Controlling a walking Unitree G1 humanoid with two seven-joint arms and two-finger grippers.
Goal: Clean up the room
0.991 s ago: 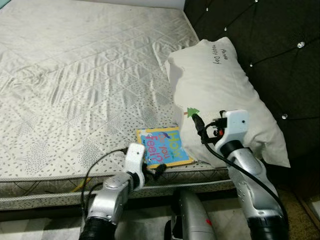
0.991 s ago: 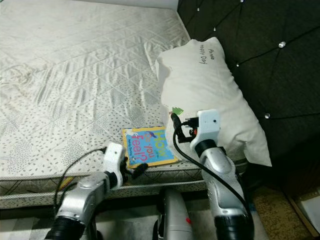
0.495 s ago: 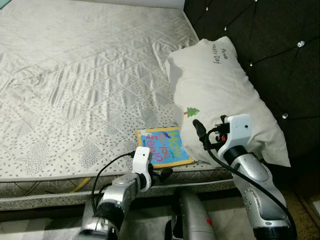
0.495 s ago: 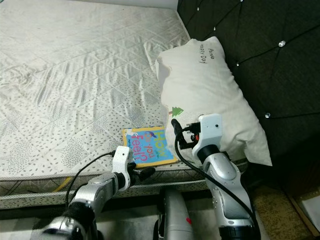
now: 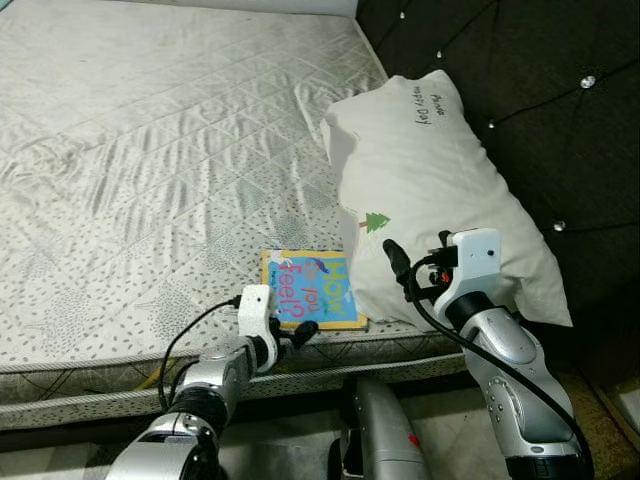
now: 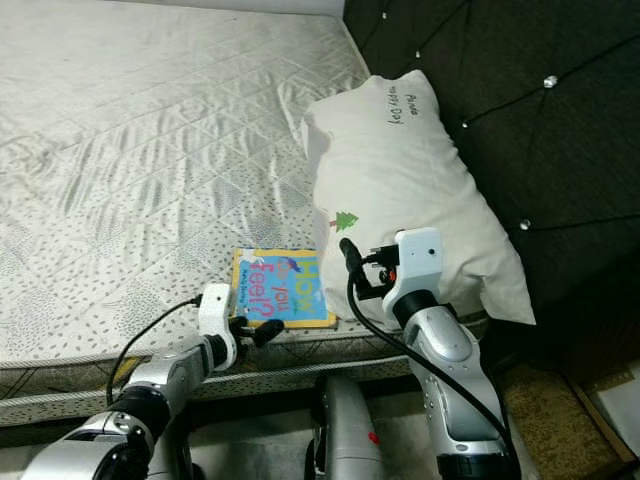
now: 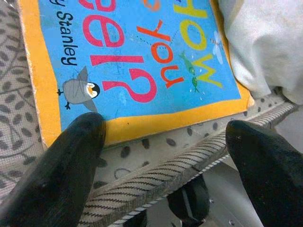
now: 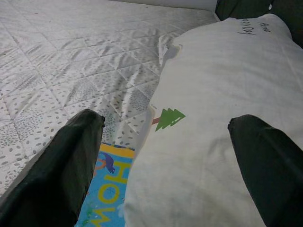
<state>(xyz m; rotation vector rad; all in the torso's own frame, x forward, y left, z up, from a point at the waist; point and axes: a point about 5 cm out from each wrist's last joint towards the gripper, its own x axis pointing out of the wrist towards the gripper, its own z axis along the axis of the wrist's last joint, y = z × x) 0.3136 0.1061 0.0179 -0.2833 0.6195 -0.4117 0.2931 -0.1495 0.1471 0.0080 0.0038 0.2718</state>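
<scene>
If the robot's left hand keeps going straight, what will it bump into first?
Probably the picture book. The left hand points, fingers open, at the book's near edge on the mattress; the pillow lies farther on.

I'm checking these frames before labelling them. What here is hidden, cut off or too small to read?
- Blue picture book with yellow border: its right edge lies under the white pillow in the left eye view; its top is cut off in the left wrist view.
- Handwriting on the pillow's top corner: too small to read.
- Open left gripper, open right gripper: lower parts of the fingers cut off by the wrist views' bottom edges.
- Dark tufted headboard: cut off at the right.
</scene>
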